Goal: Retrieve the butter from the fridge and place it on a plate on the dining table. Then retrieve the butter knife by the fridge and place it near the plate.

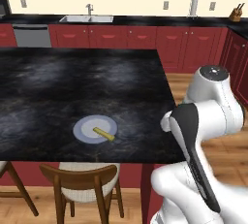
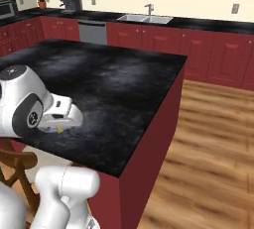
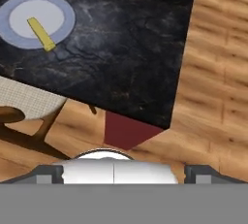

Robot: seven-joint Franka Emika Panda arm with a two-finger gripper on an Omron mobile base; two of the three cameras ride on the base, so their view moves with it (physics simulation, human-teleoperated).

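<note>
One step looks done: the butter (image 1: 104, 134) lies on the plate (image 1: 83, 132), near the worktop's (image 1: 58, 82) front edge. My pincer (image 3: 124, 173) is spread apart and holds nothing, drawn back past the worktop's corner. Risk: the knife will be faint against black stone, so I could misgrasp it. No writing is readable.

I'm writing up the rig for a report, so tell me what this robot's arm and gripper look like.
The arm is glossy white with rounded, bulbous segments, a grey cap on its top joint and a long black strip down one link. In the hand view the gripper shows two small dark grey finger tips, set wide apart. No cables are visible, but the dark joint caps bear small pale markings.
</note>
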